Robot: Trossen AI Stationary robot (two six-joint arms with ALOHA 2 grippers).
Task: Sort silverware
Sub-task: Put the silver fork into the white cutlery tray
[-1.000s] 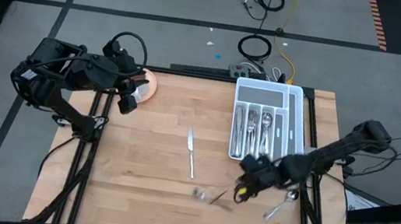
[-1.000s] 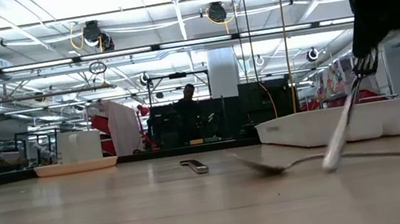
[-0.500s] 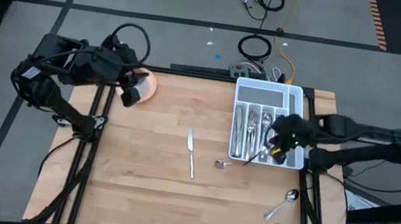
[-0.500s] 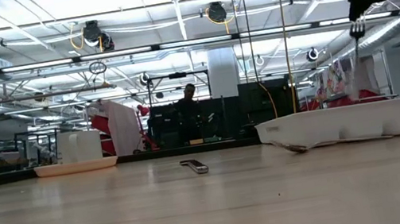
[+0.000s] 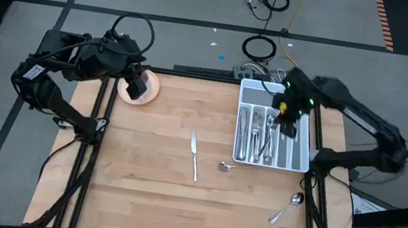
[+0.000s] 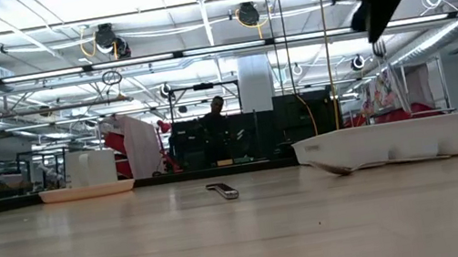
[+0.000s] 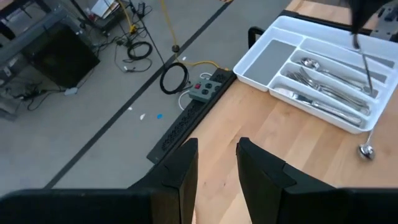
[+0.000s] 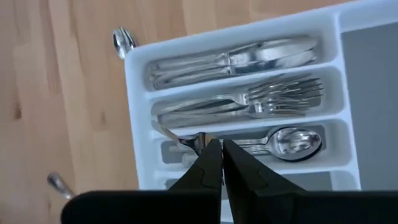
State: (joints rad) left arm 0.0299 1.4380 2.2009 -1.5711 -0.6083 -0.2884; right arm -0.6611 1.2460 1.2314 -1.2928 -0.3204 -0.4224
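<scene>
Clamped shut on a slim, shiny silver metal fork (image 6: 394, 76), the right gripper (image 5: 284, 114) hovers over the white plastic divided tray (image 5: 304, 125) at the far right of the light wooden table (image 5: 146, 186). In the low view the fork hangs tines-up from the jaws, its handle pointing down toward the tray; the right wrist view shows its end over the compartments, though which slot it lines up with is hard to judge from that angle.

Inside the tray, that view shows three filled lanes side by side: table knives (image 8: 230, 59), forks (image 8: 249, 102) and spoons (image 8: 283, 142). Still loose on the table are a silver table knife (image 5: 195, 155) near the middle, a small spoon (image 5: 225, 166) just off the tray's near-left corner, and a larger spoon (image 5: 285, 208) toward the near right edge.

Farther off, the left gripper (image 7: 216, 171) waits with its fingers narrowly parted and empty above the pink plate at the far left.

The step in hand looks like delivering this fork. Next, the right arm should centre the handle over the fork lane, lower it and release, then return for the loose pieces.
</scene>
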